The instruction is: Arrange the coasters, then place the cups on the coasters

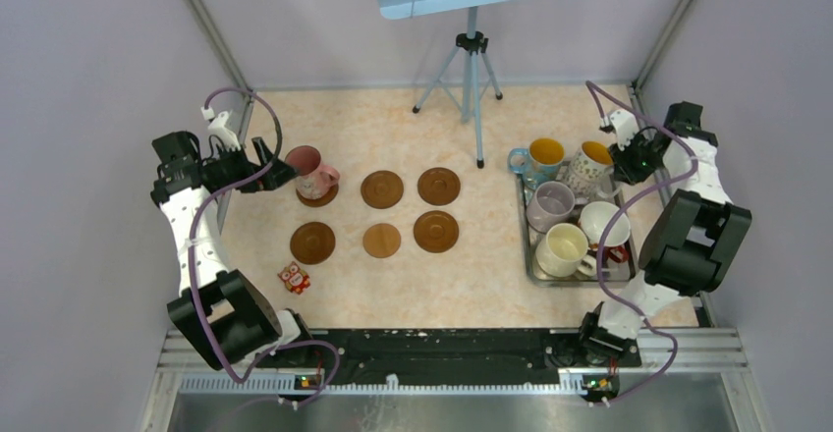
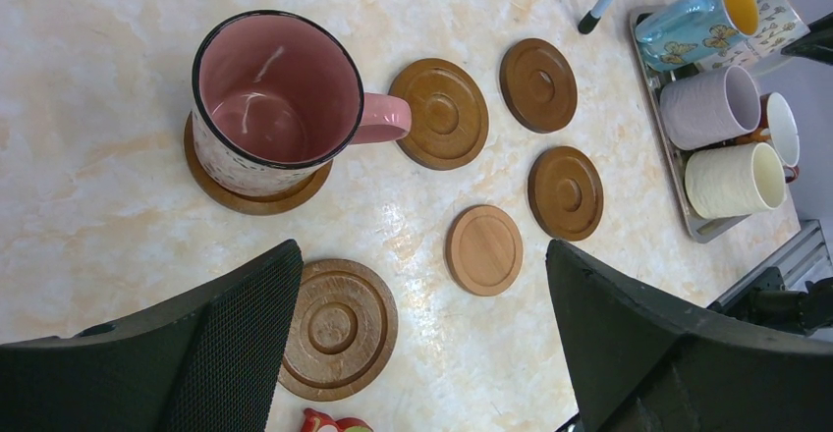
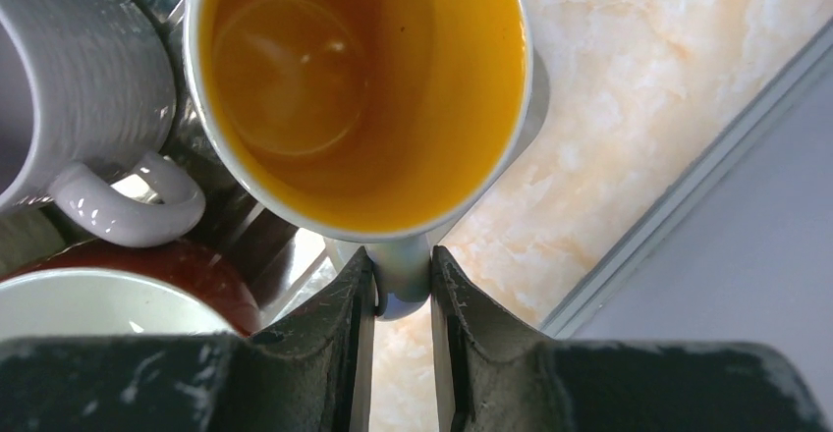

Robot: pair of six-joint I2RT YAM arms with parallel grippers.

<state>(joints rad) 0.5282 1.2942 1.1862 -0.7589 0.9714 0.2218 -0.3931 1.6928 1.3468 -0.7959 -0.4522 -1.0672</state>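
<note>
- Patterned mug (image 3: pixel 363 88), upper right of the top view: clamped by the handle in the right tool (image 3: pixel 401 280).
- Pink mug (image 2: pixel 275 98): seated on the upper-left coaster (image 2: pixel 246 198); left tool (image 2: pixel 422 255) held wide beside it.

No text, label or number can be read anywhere.

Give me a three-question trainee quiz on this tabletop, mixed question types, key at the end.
1. True or false: the pink mug stands on a coaster.
2. The right gripper has the white-patterned mug by its: A rim; B handle; C base.
3. How many coasters carry no mug?
Key: 1 true; 2 B; 3 five.
</note>
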